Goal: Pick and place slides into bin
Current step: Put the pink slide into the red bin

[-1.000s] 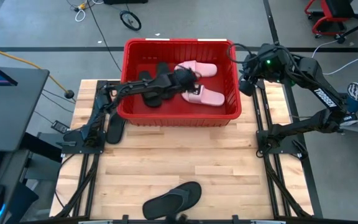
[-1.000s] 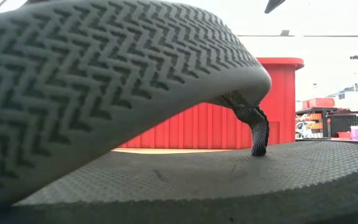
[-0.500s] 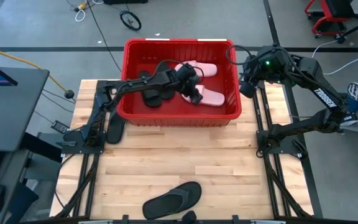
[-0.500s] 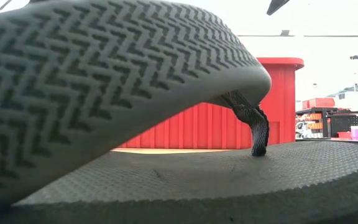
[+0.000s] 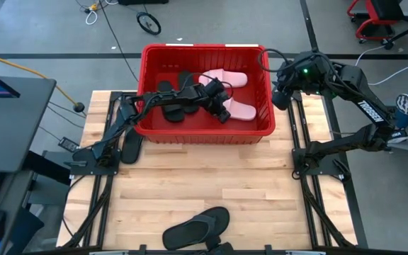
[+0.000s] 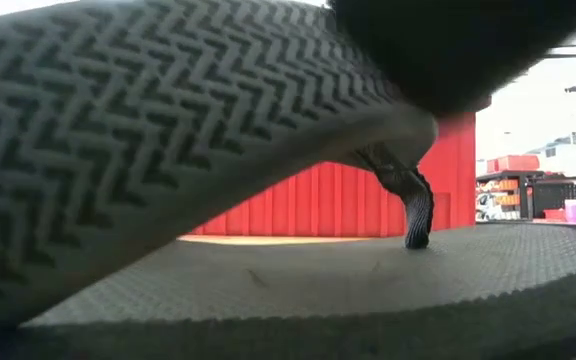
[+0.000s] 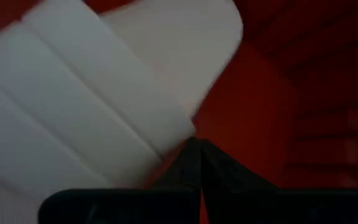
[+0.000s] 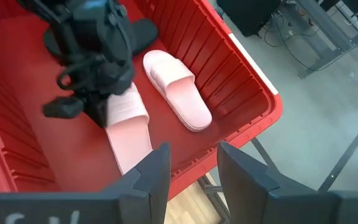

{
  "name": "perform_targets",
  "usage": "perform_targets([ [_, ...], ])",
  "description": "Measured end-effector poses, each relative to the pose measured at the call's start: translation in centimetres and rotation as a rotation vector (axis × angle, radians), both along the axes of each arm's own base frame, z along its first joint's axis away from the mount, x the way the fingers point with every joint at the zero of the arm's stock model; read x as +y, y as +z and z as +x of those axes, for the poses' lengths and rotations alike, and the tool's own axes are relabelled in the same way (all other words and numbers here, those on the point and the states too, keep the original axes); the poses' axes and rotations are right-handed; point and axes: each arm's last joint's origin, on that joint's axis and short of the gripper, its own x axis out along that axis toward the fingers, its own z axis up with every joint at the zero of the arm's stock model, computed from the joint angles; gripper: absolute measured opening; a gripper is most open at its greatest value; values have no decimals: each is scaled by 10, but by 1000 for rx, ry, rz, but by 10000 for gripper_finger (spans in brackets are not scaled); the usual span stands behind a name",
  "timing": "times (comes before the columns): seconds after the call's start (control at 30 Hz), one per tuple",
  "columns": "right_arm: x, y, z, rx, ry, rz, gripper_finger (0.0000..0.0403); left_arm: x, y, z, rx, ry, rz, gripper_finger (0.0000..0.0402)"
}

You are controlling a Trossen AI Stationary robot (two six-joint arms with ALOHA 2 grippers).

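Note:
The red bin (image 5: 204, 133) stands at the table's far middle. It holds two pink slides (image 5: 239, 110) (image 5: 229, 78) and two black slides (image 5: 173, 111) (image 5: 166, 86). My left gripper (image 5: 224, 113) reaches into the bin, shut with nothing between its fingers, just over the nearer pink slide (image 8: 129, 134). In its wrist view, my left gripper (image 7: 197, 148) has its tips beside that slide's strap (image 7: 92, 106). My right gripper (image 8: 194, 180) hovers open above the bin's right wall (image 8: 241, 68). A black slide (image 5: 129, 147) lies on the table left of the bin. A black flip-flop (image 5: 197, 227) lies sole-down at the near edge. My left gripper points its shut fingertips (image 7: 194, 155) down, right at the edge of the nearer pink slide's strap (image 7: 166, 134). I cannot tell whether they touch it. The slide lies flat on the bin's floor.
The flip-flop (image 6: 268, 290) fills nearly all of the low view, right in front of that camera. Bare wooden table (image 5: 211, 177) stretches between the bin and the flip-flop. Black arm frames (image 5: 94, 159) (image 5: 317, 159) stand on the table's left and right sides.
My left gripper has moved inside the bin toward the table's near and right edges, from the bin's middle to over the nearer pink slide. A dark blurred shape has come into the top of the low view.

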Motion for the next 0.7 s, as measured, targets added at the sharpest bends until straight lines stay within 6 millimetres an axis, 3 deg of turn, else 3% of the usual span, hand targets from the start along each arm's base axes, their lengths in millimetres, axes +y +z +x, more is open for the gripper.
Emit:
perform_targets([
  [0.2, -1, 2, 2, -27, 3, -17, 137, 2, -3, -1, 5, 16, -17, 1],
  [0.33, -1, 3, 2, -30, 4, -20, 137, 7, -1, 0, -31, 129, -102, 1],
  [0.47, -1, 3, 2, -29, 5, -20, 137, 22, 7, 0, -136, 354, -207, 1],
  [0.7, -1, 3, 2, -10, 22, -33, 137, 52, 23, -6, -317, 420, -298, 6],
])
